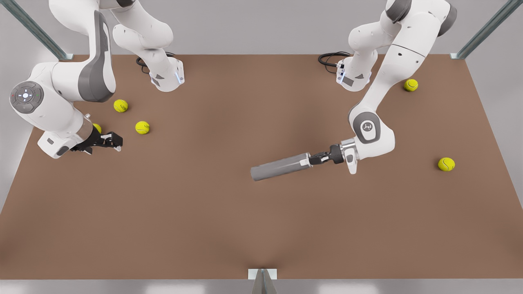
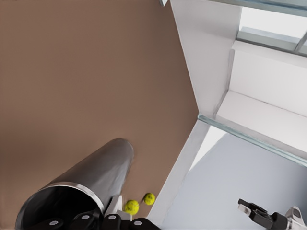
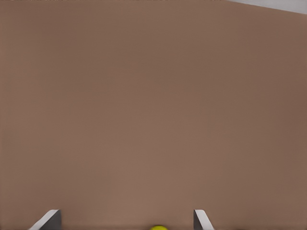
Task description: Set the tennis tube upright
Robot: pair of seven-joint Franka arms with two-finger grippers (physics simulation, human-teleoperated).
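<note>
Your left gripper [image 1: 314,158] was on the arm at the front view's right, clamped on the rim end of the tennis tube [image 1: 280,166]. The tube lay nearly level, close over the brown table [image 1: 204,212], its far end pointing toward the front view's left and slightly toward the near edge. Whether the tube touched the table could not be told. In the left wrist view the open, lighter-rimmed mouth of the tube [image 2: 81,191] sat right against the left gripper's black fingers [image 2: 111,222].

Your right gripper [image 1: 113,141] was on the arm at the front view's left, raised well above the table, its fingers spread apart and holding nothing. The right wrist view showed the two fingertips [image 3: 47,221] well separated over bare table. This arm waited.

Five tennis balls were noted. Two [image 1: 120,105] [image 1: 142,127] lay near the right gripper, and a third [image 1: 97,128] was partly hidden behind that arm's wrist. A fourth [image 1: 410,85] lay behind the left arm and a fifth [image 1: 446,164] near the table's edge at the front view's right. All were well apart from the tube. Nothing stood on the table around the tube's free end.
</note>
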